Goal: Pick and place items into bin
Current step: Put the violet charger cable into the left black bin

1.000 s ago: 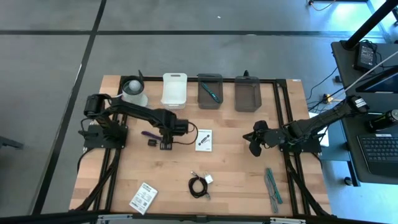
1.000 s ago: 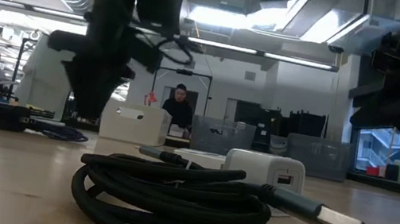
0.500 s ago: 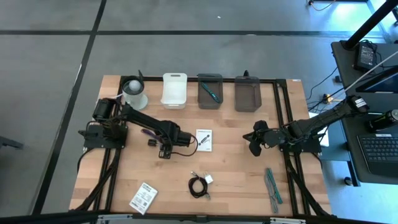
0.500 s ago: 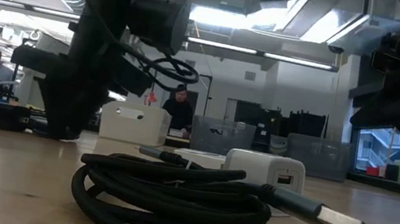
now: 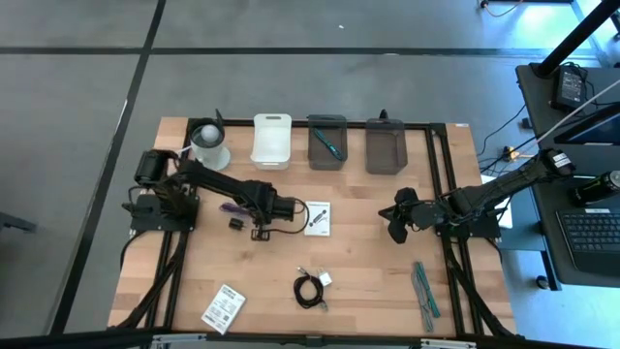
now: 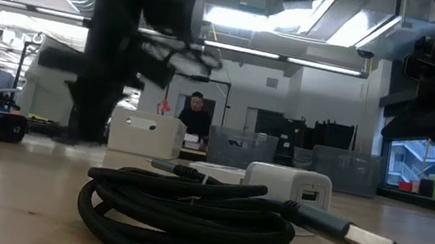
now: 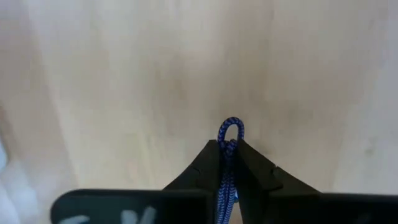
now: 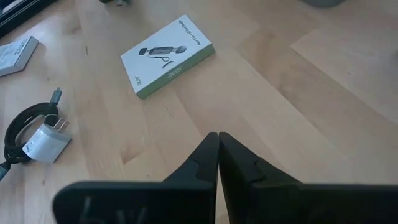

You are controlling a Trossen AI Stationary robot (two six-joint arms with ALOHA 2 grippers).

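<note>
While the left gripper (image 5: 260, 231) hangs over the bare wood beside the small black cube (image 5: 235, 223), its fingers (image 7: 205, 168) are pinched tight on a blue braided cord (image 7: 229, 158) whose loop pokes out past the tips. Right of it lie the white packet (image 5: 317, 217) and, nearer the front edge, the coiled black cable (image 5: 309, 289), with the bins (image 5: 327, 142) lined along the far edge of the table (image 5: 368, 262). Farthest right, the right gripper (image 5: 395, 233) waits over the boards with its fingers (image 8: 208, 155) pressed together on nothing, the teal strips (image 5: 424, 289) lying near the front corner.

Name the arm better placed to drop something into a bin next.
Left. Its end effector is shut on a blue braided cord; the right end effector is shut, holding nothing.
</note>
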